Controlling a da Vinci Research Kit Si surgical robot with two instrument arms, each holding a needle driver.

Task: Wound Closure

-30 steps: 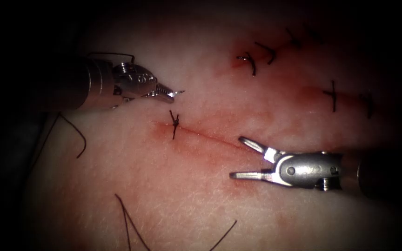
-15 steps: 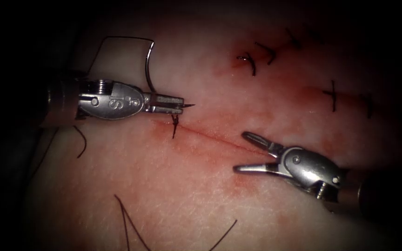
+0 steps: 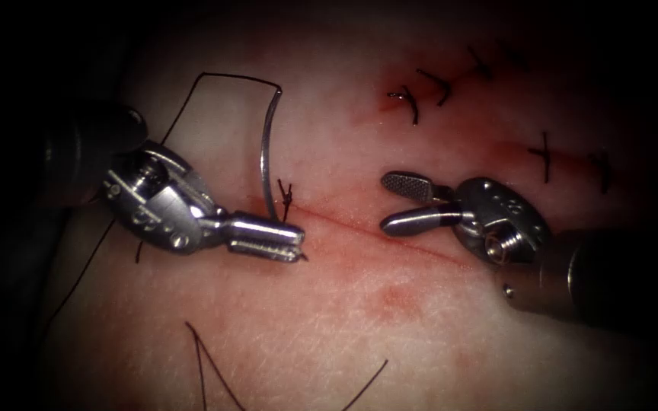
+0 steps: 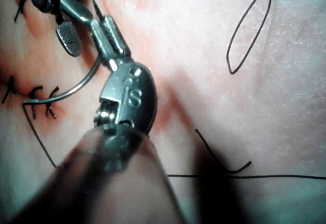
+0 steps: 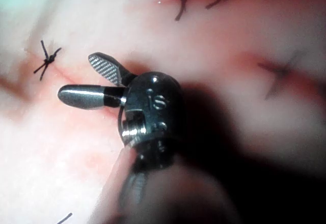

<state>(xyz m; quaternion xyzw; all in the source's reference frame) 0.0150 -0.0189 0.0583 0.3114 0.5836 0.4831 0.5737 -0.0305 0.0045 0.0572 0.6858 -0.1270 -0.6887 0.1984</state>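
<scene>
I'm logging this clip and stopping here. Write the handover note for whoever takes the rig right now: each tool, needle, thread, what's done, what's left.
Left tool: jaws shut on the needle near its point; the curve stands up free of the tissue, thread trailing from its tail.
Right tool: jaws open, holding nothing, over the right part of the cut.
Done: one knotted stitch at the cut's left end.
Left: the cut right of that knot is unstitched.

Darkness rings the endoscope view on every side. Light falls brightest at the centre and fades outward. No wall or floor is discernible.
</scene>
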